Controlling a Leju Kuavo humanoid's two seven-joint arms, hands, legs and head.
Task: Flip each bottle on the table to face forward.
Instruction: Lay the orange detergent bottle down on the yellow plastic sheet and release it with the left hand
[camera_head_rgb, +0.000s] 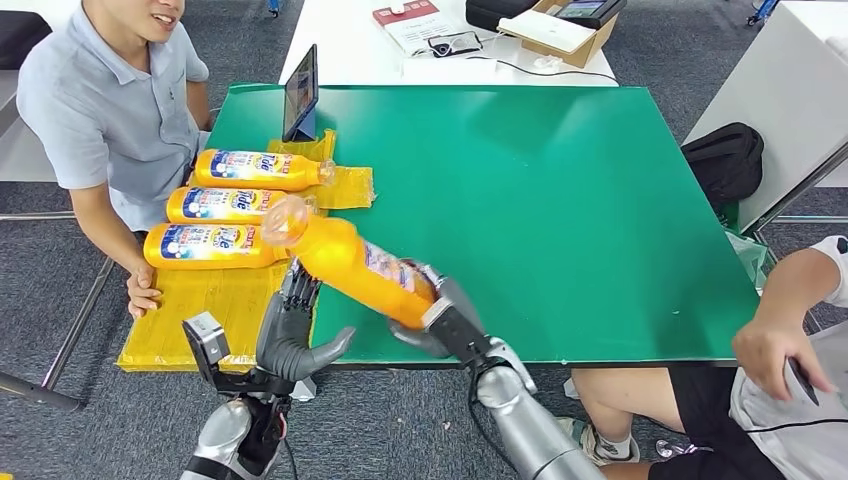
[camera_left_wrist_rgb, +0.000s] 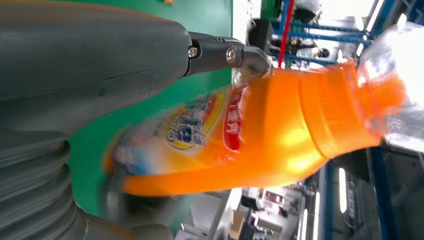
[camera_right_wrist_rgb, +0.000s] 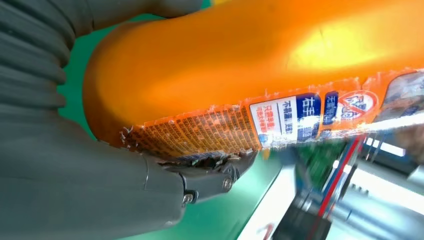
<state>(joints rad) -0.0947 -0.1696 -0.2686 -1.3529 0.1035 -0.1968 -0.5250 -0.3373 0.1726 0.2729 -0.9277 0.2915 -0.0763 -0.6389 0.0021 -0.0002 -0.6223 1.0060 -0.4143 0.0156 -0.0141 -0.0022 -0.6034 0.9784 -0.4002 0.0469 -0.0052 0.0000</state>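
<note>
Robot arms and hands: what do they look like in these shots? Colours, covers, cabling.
Silver metallic forearms with rounded joint housings. The left hand has dark grey segmented fingers and a thick grey thumb; a small grey camera block sits at its wrist, with a black cable below. The right hand is grey with darker fingers. Wrist views show a grey ribbed cover and screw-pinned dark finger links.

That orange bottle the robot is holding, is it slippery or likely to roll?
Probably slippery: the orange bottle looks glossy and smooth. Its rounded body might roll if laid down. It seems stiff, keeping shape in the right hand.
</note>
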